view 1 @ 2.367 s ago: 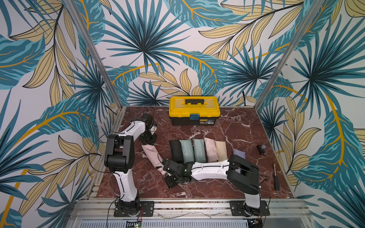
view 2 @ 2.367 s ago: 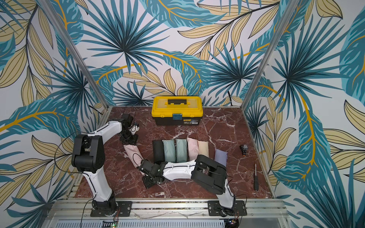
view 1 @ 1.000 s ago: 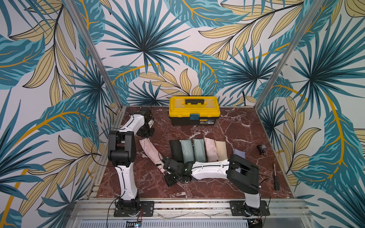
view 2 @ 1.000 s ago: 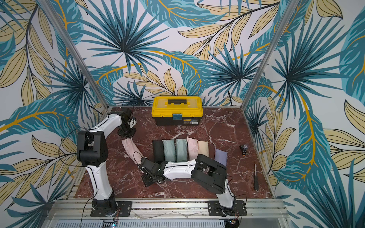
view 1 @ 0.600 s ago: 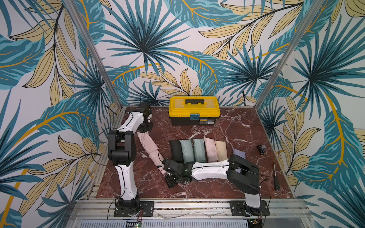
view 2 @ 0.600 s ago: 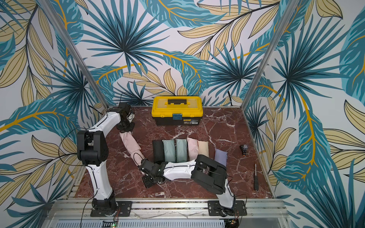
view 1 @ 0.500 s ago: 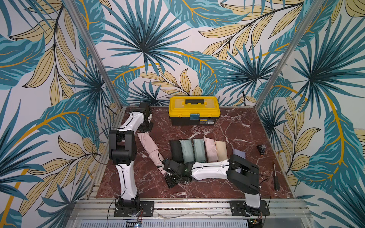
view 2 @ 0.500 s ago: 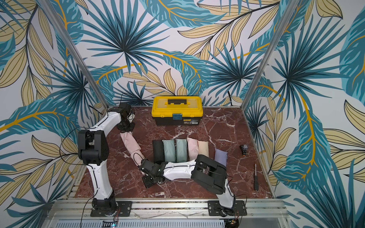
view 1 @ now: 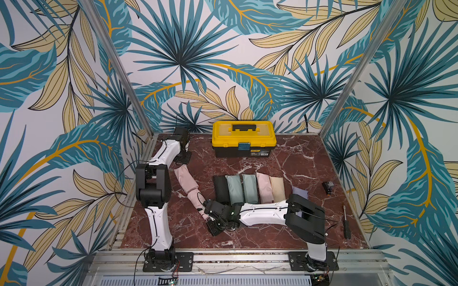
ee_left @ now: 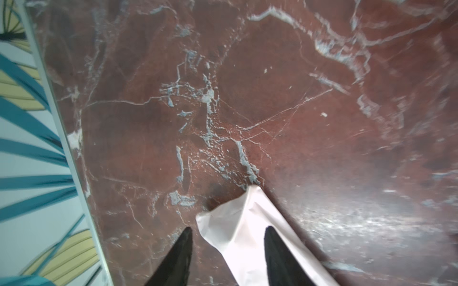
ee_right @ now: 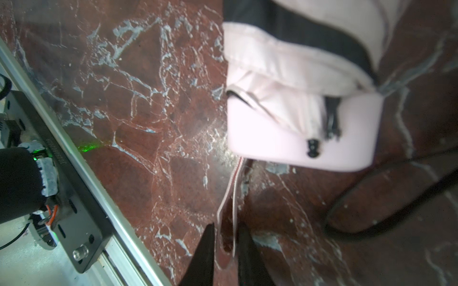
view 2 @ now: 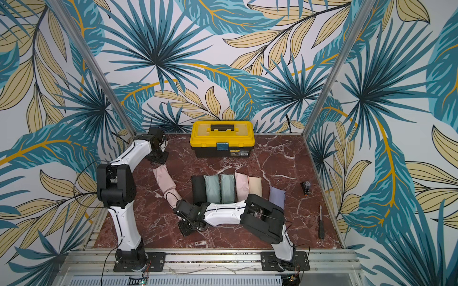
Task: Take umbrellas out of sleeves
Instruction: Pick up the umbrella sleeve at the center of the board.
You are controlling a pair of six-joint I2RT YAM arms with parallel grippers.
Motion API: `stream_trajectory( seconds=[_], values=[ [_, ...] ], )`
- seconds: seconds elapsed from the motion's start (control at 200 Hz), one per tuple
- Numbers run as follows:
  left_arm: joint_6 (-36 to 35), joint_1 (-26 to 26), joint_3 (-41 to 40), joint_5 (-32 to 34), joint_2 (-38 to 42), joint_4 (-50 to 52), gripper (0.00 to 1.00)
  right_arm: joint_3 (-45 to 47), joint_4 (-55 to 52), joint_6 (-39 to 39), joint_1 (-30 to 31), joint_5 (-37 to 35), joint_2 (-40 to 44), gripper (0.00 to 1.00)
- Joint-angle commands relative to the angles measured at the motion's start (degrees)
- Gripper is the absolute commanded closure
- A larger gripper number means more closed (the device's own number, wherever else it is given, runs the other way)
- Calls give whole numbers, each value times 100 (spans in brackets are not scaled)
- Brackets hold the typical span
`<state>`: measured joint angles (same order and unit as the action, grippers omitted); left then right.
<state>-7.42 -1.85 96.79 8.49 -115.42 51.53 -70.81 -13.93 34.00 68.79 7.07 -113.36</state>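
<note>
A: Pink fabric, where's that umbrella (ee_right: 297, 138)?
B: Lying on the veined red marble surface (ee_left: 272, 99), pleated, blocky handle towards me, limp sleeve (view 1: 184, 177) trailing off the far end.
A: Your fingers?
B: My left fingers (ee_left: 178, 257) are spread, empty, above the crinkled sleeve end. My right fingers (ee_right: 204, 252) are barely parted around the thin wrist loop (ee_right: 234, 198)

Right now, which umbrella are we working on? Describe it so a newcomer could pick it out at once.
Start at the yellow-lidded black plastic toolbox at the back of the red marble table; before it lies a tight row of fabric bundles. To that row's left, alone and slanted, lies the long pink folded umbrella, the only one partly out of its pink fabric sleeve.
</note>
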Motion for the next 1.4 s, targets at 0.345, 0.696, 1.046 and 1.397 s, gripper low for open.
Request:
stream_trajectory(
  seconds=[0.345, 0.696, 1.046, 1.397],
  values=[
    [2899, 895, -3597, -3000, 2423, -2481, 40, 400, -65, -42, 28, -248, 288, 73],
    [3682, 1086, -4546, -3044, 2379, -3416, 41, 583, 89, 147, 27, -232, 323, 73],
    [3533, 1183, -4558, -2629, 2251, -3268, 48, 515, 91, 176, 29, -215, 251, 73],
    [3475, 1189, -4466, -2464, 2065, -3081, 49, 464, 88, 135, 29, -187, 189, 73]
  ],
)
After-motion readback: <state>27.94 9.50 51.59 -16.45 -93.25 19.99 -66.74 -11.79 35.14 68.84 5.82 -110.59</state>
